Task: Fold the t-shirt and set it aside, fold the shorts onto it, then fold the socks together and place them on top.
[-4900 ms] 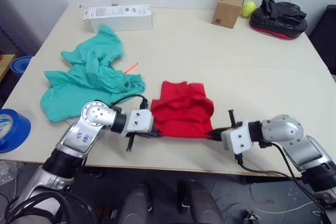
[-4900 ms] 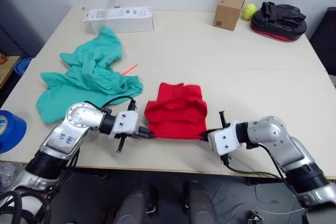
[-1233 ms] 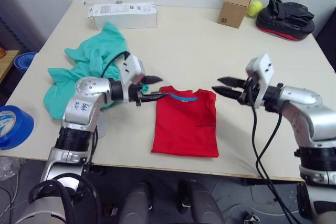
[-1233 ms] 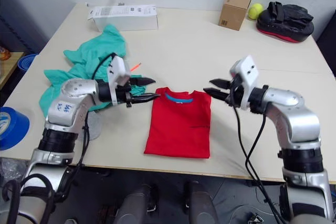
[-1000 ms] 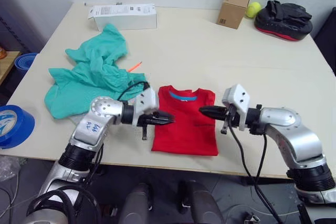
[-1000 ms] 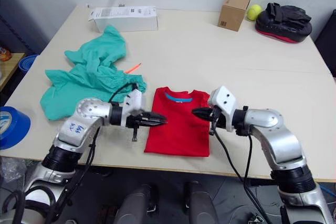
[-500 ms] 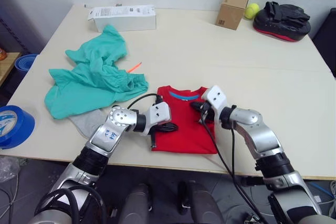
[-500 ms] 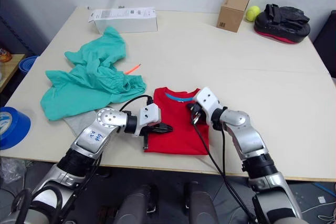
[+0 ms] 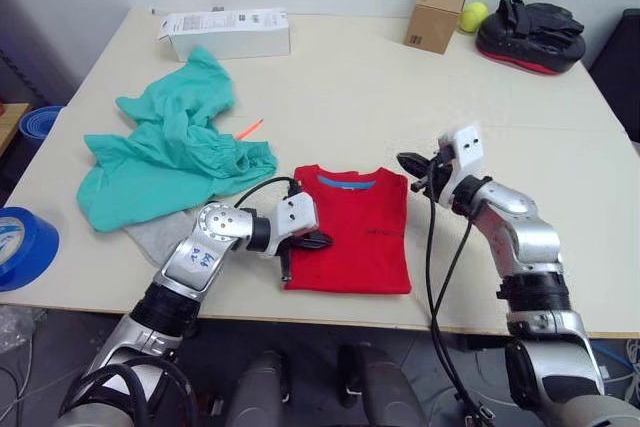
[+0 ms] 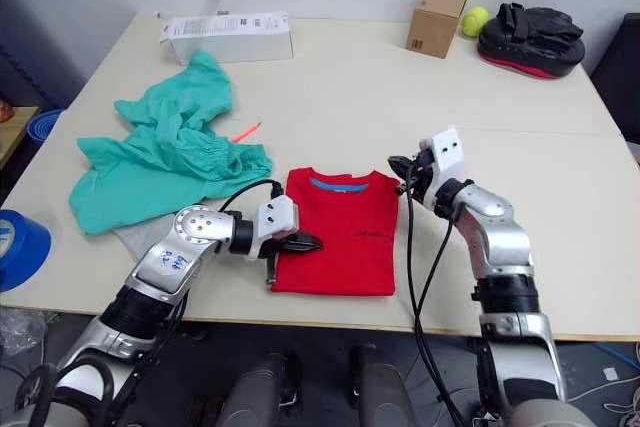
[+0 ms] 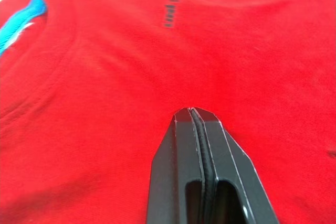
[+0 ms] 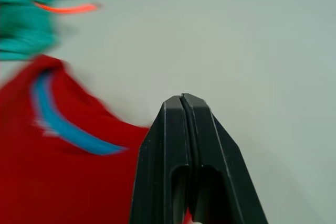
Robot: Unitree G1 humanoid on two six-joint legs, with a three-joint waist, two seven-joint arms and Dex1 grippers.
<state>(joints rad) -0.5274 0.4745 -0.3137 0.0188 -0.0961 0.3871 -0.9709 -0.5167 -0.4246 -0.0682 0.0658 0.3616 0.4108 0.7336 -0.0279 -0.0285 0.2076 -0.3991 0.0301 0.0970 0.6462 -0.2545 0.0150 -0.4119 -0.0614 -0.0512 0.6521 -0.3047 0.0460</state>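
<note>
Risk: t-shirt (image 9: 350, 232) is already folded, a neat rectangle near the front edge of the counter (image 9: 360, 77). If either claw drags across it while clenched, the layers could slide and the fold come undone. It sits close to the counter's front edge, so a push that way could hang the hem off. It also lies just beside the shorts (image 9: 165, 152), so a sloppy set-aside could catch the teal cloth.

Left claw (image 9: 318, 241): clenched, fingers pressed together with nothing between them, resting over the t-shirt's left side; in the left wrist view the tips lie on or just above the red cloth, contact hard to tell.

Right claw (image 9: 410, 165): clenched, empty, just off the t-shirt's right shoulder corner, beside it rather than on it.

Shorts are crumpled in a heap to the left of the t-shirt, untouched. A grey cloth (image 9: 160, 235) peeks out under their near edge, possibly a sock, can't tell.
</note>
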